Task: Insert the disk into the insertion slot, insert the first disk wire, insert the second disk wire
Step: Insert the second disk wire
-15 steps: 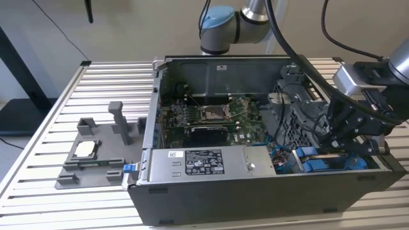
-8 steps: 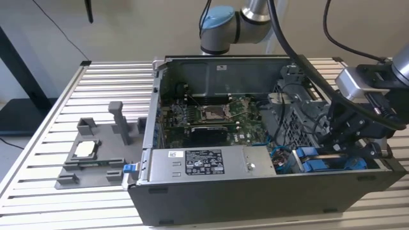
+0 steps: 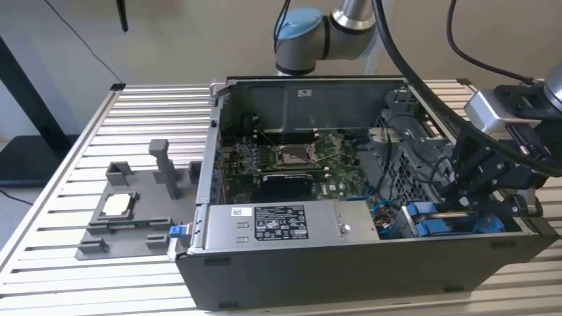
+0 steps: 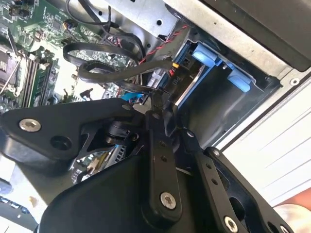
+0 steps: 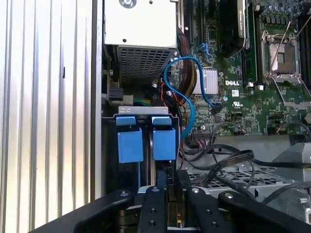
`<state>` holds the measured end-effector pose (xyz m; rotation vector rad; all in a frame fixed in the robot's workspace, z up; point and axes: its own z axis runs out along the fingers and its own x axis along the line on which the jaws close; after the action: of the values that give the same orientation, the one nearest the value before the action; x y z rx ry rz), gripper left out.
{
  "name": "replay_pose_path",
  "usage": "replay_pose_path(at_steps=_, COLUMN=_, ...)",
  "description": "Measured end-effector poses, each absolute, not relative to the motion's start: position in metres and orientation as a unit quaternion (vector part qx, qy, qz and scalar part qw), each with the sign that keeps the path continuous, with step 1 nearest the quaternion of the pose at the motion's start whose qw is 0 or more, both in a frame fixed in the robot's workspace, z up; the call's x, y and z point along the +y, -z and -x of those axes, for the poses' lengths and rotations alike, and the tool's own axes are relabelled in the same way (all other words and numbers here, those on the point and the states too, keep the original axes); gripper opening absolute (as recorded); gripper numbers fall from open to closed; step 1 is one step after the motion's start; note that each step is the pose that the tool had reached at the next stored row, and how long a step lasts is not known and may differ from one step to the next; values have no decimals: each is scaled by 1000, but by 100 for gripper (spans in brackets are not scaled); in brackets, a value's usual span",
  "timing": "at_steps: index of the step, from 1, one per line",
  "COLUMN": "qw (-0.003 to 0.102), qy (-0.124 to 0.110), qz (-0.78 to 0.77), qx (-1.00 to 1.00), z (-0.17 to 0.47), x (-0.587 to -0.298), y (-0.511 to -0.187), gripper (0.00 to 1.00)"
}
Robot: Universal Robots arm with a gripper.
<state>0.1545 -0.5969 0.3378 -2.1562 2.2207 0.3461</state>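
The insertion slot (image 3: 420, 212) sits at the case's front corner on the exterior view's right, marked by blue clips (image 5: 130, 143). In the second wrist view a silvery edge, apparently the disk (image 4: 192, 83), lies inside the slot (image 4: 228, 104) beside the blue clips (image 4: 209, 56). My gripper (image 3: 455, 203) hangs just over the slot. In both wrist views its fingers stand close together on a black disk wire connector (image 5: 168, 173) right at the slot's mouth (image 5: 144, 110). A black flat wire (image 4: 97, 70) loops away from the fingertips (image 4: 156, 99).
The open case holds a motherboard (image 3: 290, 158), a grey labelled power-supply box (image 3: 281, 227) and a perforated metal cage (image 3: 412, 161). A blue cable (image 5: 181, 82) and black cables (image 5: 223, 162) lie near the slot. A grey fixture (image 3: 131, 217) stands on the slatted table (image 3: 149, 112).
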Motion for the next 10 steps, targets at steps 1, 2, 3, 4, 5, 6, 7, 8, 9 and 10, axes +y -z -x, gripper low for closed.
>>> replay_pose_path(at_steps=1, qw=14, qy=-112, qz=692, qx=713, z=-155, x=-597, y=-340, gripper=24)
replay_pose_path(at_steps=2, qw=14, qy=-112, qz=692, qx=713, z=-155, x=-597, y=-343, gripper=24)
replay_pose_path(at_steps=3, qw=14, qy=-113, qz=692, qx=713, z=-155, x=-597, y=-346, gripper=24)
replay_pose_path(at_steps=4, qw=15, qy=-113, qz=692, qx=713, z=-155, x=-597, y=-349, gripper=24)
replay_pose_path(at_steps=5, qw=15, qy=-113, qz=692, qx=713, z=-155, x=-597, y=-353, gripper=24)
replay_pose_path(at_steps=6, qw=15, qy=-113, qz=692, qx=713, z=-155, x=-597, y=-357, gripper=24)
replay_pose_path(at_steps=7, qw=15, qy=-113, qz=692, qx=713, z=-155, x=-597, y=-360, gripper=24)
replay_pose_path(at_steps=8, qw=15, qy=-113, qz=692, qx=713, z=-155, x=-597, y=-363, gripper=24)
replay_pose_path(at_steps=9, qw=15, qy=-113, qz=692, qx=713, z=-155, x=-597, y=-366, gripper=24)
replay_pose_path(at_steps=10, qw=15, qy=-113, qz=692, qx=713, z=-155, x=-597, y=-369, gripper=24)
